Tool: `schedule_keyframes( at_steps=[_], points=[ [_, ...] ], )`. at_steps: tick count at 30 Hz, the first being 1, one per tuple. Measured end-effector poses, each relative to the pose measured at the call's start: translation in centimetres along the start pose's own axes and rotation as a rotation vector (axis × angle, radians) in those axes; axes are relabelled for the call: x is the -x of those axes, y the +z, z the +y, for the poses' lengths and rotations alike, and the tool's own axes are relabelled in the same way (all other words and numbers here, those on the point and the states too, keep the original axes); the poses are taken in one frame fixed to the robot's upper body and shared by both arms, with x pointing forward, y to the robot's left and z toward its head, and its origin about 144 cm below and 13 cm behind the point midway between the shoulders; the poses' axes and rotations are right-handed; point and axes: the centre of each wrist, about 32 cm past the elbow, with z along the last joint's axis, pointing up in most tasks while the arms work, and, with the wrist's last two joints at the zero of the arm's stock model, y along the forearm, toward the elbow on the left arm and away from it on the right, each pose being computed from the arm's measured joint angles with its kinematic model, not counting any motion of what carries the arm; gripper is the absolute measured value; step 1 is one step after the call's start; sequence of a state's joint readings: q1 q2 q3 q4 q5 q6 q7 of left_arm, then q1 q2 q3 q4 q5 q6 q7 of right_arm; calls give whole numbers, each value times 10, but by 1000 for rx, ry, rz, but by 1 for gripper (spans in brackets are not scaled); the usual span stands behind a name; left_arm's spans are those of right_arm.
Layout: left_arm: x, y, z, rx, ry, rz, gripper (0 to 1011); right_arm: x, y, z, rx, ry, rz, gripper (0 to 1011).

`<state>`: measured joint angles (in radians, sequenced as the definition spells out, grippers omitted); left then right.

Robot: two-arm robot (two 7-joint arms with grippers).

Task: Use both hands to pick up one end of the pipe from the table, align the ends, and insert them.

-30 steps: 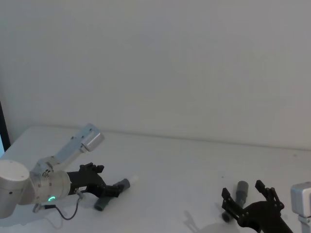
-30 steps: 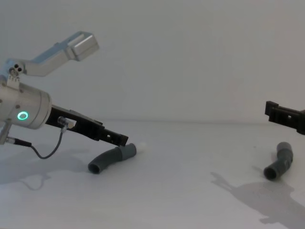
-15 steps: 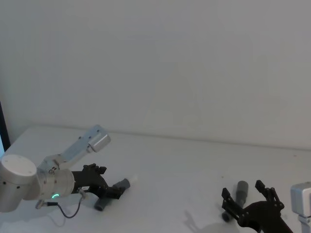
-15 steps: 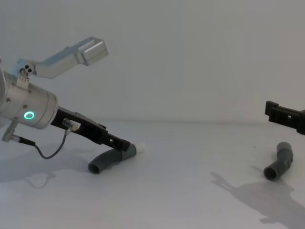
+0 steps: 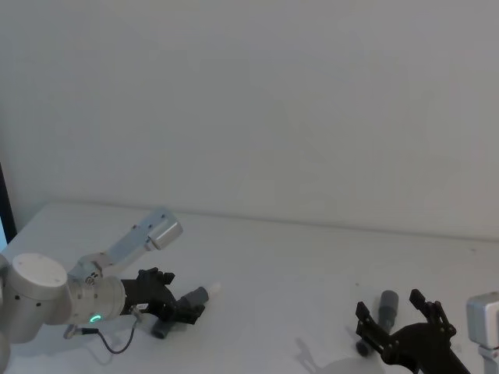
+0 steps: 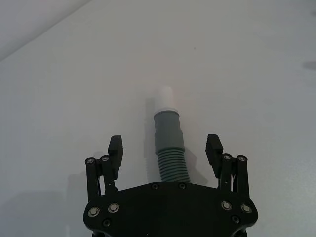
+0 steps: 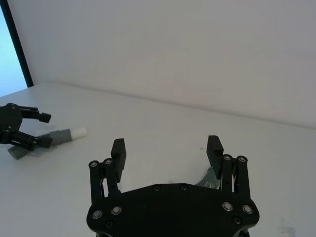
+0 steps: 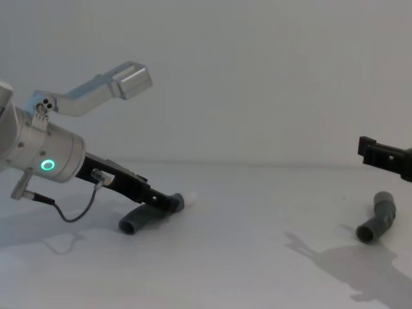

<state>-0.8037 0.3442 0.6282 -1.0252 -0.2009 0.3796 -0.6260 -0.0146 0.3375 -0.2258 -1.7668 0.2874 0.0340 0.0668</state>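
Observation:
The white-tipped pipe piece (image 6: 168,131) lies on the white table (image 5: 296,265) at the left. My left gripper (image 6: 165,148) is open and low over it, one finger on each side of its ribbed part, with the white end (image 6: 164,96) pointing away beyond the fingertips. In the chest view the left gripper (image 8: 168,201) slopes down onto this piece (image 8: 136,221). At the right lies the other pipe piece (image 8: 376,219) with its grey collar. My right gripper (image 7: 166,147) hangs open above it, off the table.
A plain white wall stands behind the table's far edge. A thin cable (image 8: 71,212) loops under the left wrist close to the tabletop. A dark vertical edge (image 5: 3,202) borders the far left. The two pipe pieces lie far apart with bare table between them.
My left gripper has moved forward and down, and its open fingers now straddle the white-tipped piece. That piece has not shifted. The right arm has stayed still.

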Motion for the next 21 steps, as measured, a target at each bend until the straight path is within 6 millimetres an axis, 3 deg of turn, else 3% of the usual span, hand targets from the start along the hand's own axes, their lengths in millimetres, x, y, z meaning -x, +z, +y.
schedule_keyframes(
  at_steps=[21],
  points=[
    [-2,-4,-12,8,-10,15,1002,0,0,0,0,0,0,1002]
  ],
)
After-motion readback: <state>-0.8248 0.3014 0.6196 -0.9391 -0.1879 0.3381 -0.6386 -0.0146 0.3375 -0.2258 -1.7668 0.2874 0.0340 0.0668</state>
